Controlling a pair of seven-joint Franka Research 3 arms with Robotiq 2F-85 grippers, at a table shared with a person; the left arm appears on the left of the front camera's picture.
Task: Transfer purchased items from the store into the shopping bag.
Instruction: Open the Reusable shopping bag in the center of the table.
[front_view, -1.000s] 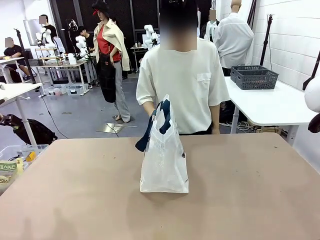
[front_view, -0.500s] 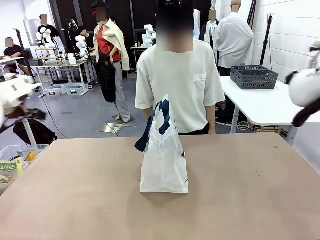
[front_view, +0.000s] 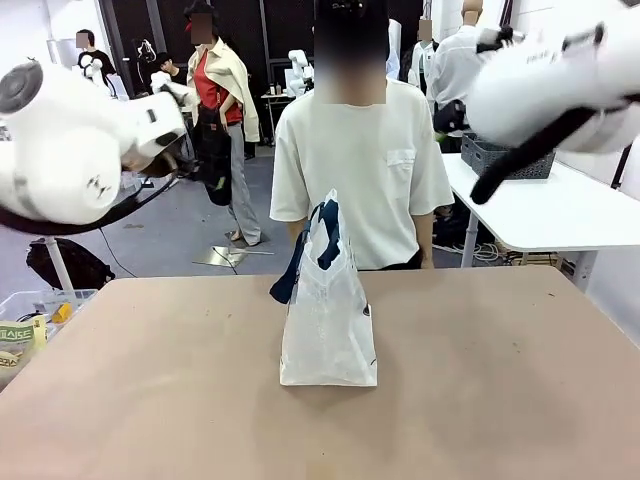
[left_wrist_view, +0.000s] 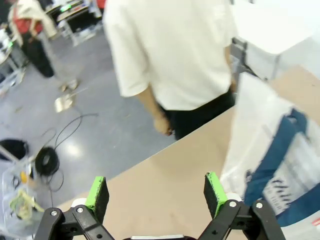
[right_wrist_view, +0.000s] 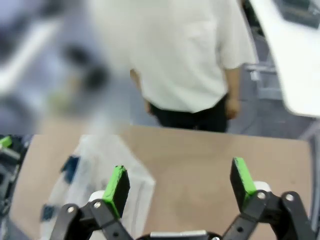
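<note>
The shopping bag (front_view: 328, 320), translucent white with navy handles, stands upright in the middle of the table. It also shows as a shopping bag (left_wrist_view: 280, 145) at the right of the left wrist view and a blurred shopping bag (right_wrist_view: 95, 175) at the lower left of the right wrist view. My left gripper (left_wrist_view: 156, 192) hangs open high above the table's far edge, left of the bag, holding nothing. My right gripper (right_wrist_view: 181, 182) is also open and empty, high over the table beside the bag. The store and the purchased items are out of view.
A person (front_view: 360, 170) stands at the far edge behind the bag, hands (left_wrist_view: 162, 125) down at the sides. My left arm (front_view: 70, 150) and right arm (front_view: 560, 80) loom high at either side. A white side table (front_view: 560, 215) carries a dark lattice crate (front_view: 515, 165). A clear bin (front_view: 30, 320) sits low left.
Both arms have swung in from the sides and now loom large in the front view. The bag and the person have hardly moved.
</note>
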